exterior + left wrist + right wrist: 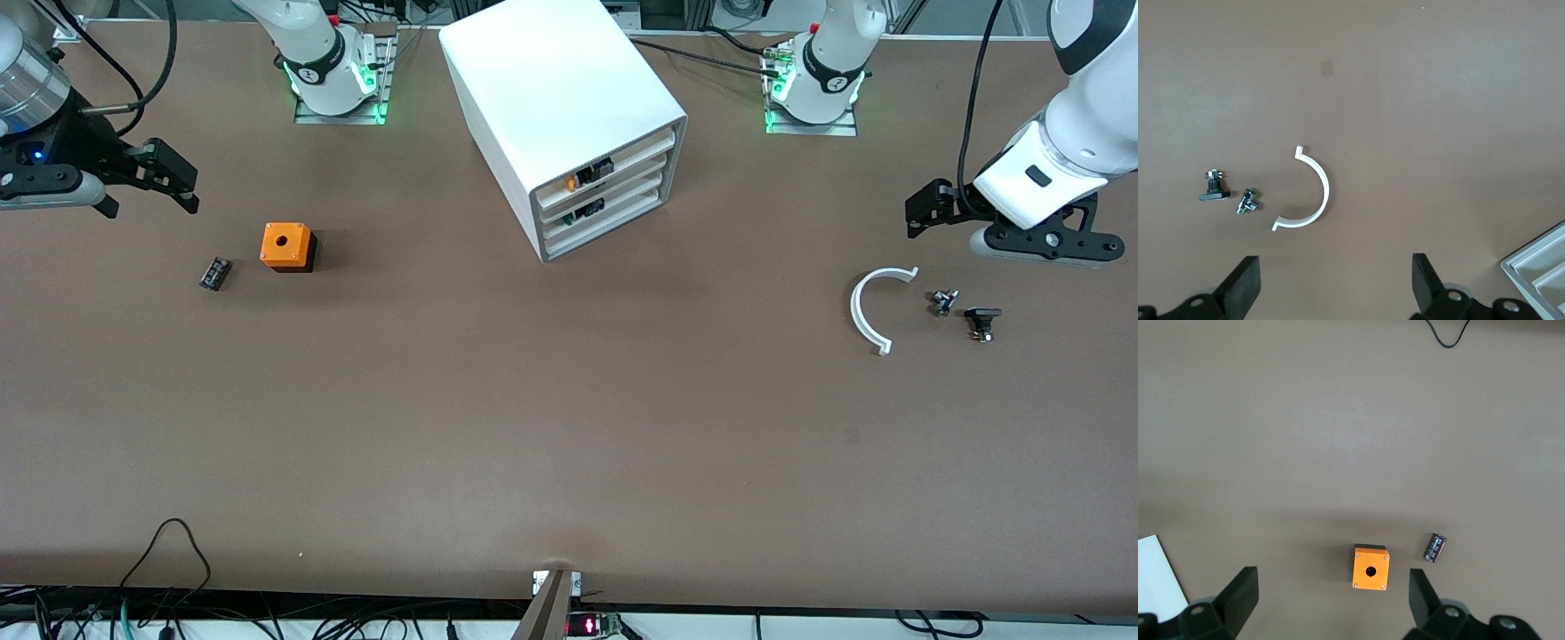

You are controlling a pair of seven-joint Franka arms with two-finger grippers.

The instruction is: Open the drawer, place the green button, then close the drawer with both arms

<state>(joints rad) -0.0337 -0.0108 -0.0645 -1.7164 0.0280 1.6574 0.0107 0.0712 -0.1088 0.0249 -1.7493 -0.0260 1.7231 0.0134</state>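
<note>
White drawer (636,201) between left pincer (921,213), right pincer (180,180)

I am looking down past the left end effector (1335,283), its two black fingers (1243,283) standing wide apart with nothing between them, hanging over the brown table (1438,100). A white half-ring (1319,193) is lying just beside a small metal fitting (1247,201), with a black part (1214,187) next to that. A white cabinet corner (1541,263) is showing at the edge.
</note>
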